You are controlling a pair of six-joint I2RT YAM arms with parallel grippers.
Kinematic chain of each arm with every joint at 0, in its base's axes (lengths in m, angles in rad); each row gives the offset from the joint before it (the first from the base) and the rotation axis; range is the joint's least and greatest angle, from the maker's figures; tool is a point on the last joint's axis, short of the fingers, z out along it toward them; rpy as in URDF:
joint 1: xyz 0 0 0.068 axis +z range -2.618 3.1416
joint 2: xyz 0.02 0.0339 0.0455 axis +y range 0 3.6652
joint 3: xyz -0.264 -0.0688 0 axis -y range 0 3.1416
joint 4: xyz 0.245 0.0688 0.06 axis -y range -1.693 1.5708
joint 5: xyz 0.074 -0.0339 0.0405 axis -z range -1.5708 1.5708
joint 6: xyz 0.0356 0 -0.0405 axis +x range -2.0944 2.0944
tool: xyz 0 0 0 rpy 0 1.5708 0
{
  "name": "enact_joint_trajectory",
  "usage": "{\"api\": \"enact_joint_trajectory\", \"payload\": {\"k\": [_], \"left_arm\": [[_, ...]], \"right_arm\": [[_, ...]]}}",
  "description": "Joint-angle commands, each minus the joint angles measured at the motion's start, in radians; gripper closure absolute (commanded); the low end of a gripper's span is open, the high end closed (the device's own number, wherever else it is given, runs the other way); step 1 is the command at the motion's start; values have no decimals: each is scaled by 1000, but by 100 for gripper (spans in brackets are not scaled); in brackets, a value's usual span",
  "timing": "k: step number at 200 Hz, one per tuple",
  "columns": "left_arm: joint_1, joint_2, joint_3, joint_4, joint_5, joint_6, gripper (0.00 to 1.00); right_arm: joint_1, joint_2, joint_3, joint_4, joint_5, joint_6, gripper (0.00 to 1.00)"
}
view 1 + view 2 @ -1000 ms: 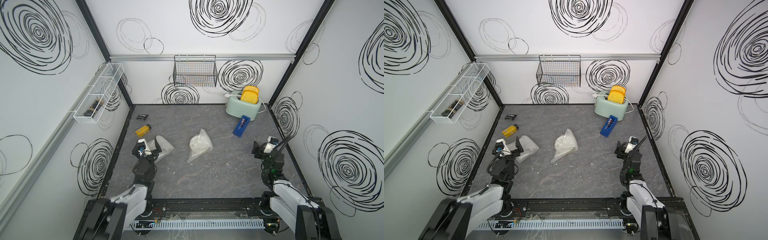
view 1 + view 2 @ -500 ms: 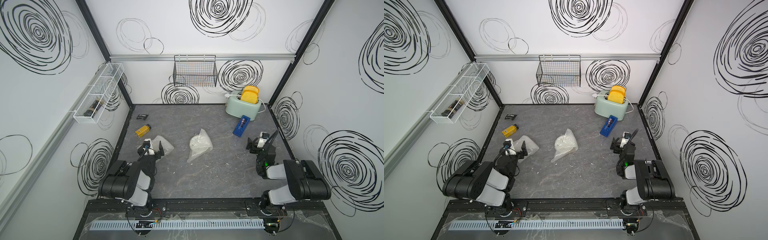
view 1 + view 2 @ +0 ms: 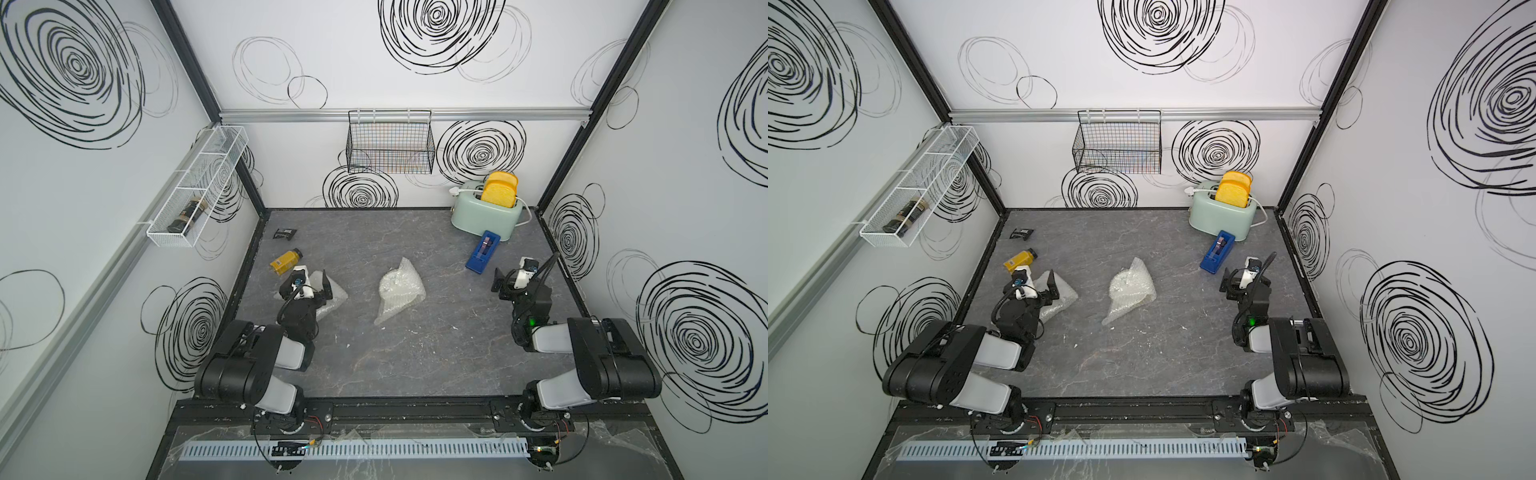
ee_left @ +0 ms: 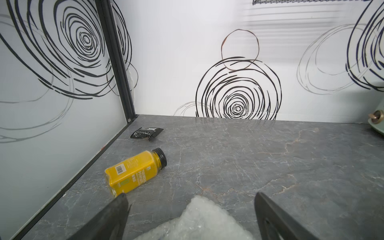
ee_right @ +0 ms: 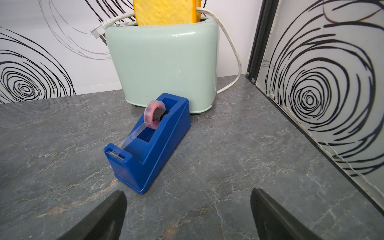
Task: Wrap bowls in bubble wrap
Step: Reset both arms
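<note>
The left gripper (image 4: 190,195) stands wide and empty, with one bubble wrap bundle (image 4: 199,222) lying directly beneath it, between its fingers. The right gripper (image 5: 187,191) is equally wide and empty over the bare desk (image 5: 259,158). The tape dispenser (image 5: 149,141) sits just ahead of it. A second bundle (image 3: 399,291) lies well off to its left. No bare bowl shows; each bundle probably encloses one. Recommended: approach a loose flap low and close on film only, never on ceramic.

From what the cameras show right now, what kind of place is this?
Probably a robot test cell dressed as a kitchen: swirl-printed walls box in a grey tabletop, with a mint toaster and a hanging wire basket.
</note>
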Motion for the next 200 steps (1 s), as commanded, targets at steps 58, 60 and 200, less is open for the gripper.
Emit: {"api": "enact_joint_trajectory", "payload": {"k": [58, 60, 200], "left_arm": [[26, -14, 50, -34, -10, -27, 4], [28, -13, 51, -30, -7, -27, 4], [34, -14, 49, -31, 27, -21, 3]], "right_arm": [[4, -4, 0, 21, 12, -13, 2], [3, -5, 0, 21, 12, -12, 3], [4, -5, 1, 20, 12, -13, 3]]}}
